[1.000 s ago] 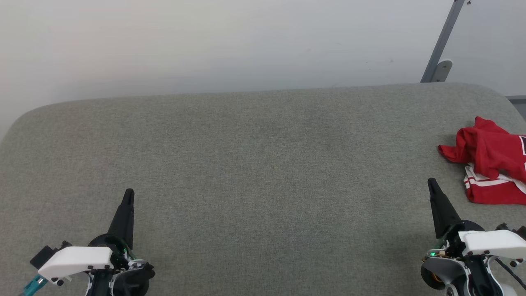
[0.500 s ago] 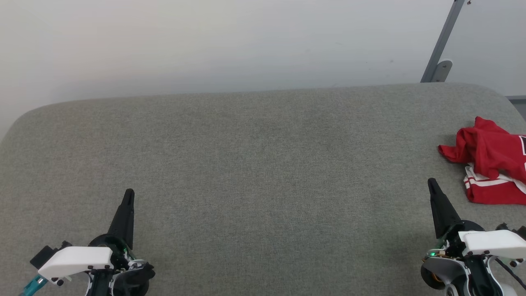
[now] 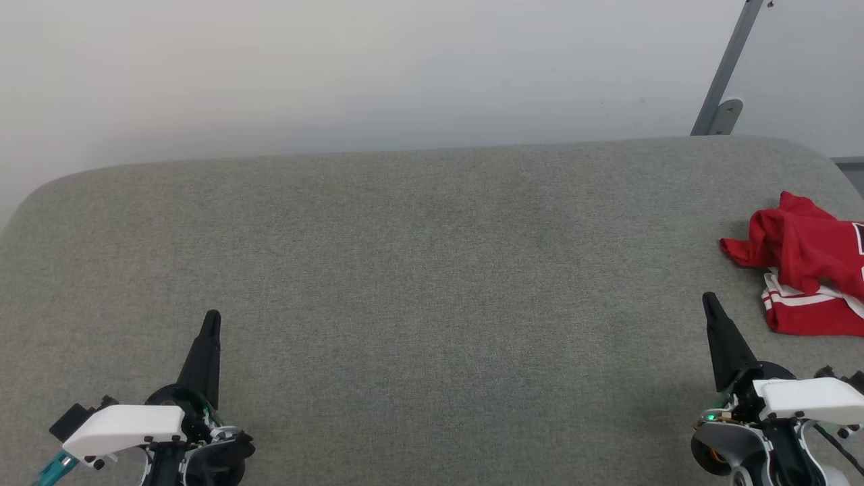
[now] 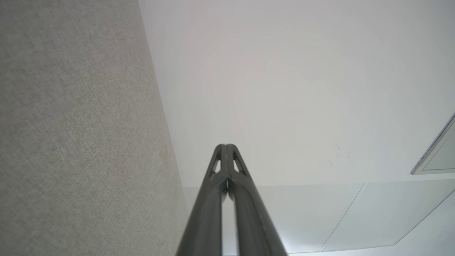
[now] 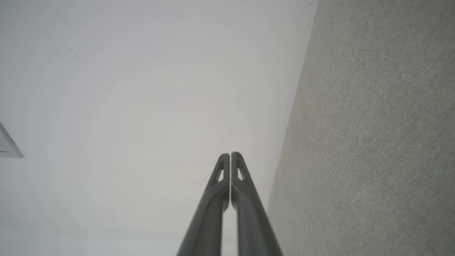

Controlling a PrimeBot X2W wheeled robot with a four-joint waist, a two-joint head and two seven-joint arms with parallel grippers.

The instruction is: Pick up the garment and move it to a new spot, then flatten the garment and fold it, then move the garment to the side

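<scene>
The garment [image 3: 806,270], a red jersey top, lies bunched in a heap on the grey fabric-covered table [image 3: 432,270]. It sits at the table's right side, about midway between the far and near edges, and the head view's border cuts part of it off. Its folds are crumpled, and a white band with red stripes runs along the near part of the heap (a cuff or a hem, it cannot be told which). A bit of dark, white-outlined print shows right at the picture's rim.

The left tool [image 3: 212,317] hangs over the table's near left part. Its two dark fingers are pressed together into a single point aimed toward the table's far edge. The right tool [image 3: 709,298] is over the table's near right part, its fingers likewise closed tip to tip. Its point is near the garment's near-left side but apart from it.

Each wrist view shows that tool's fingers meeting at the tips, with the table's cloth to one side and a pale wall [image 3: 337,67] beyond the table's far edge. A grey metal strut [image 3: 732,61] slants up the wall behind the table's far right corner.
</scene>
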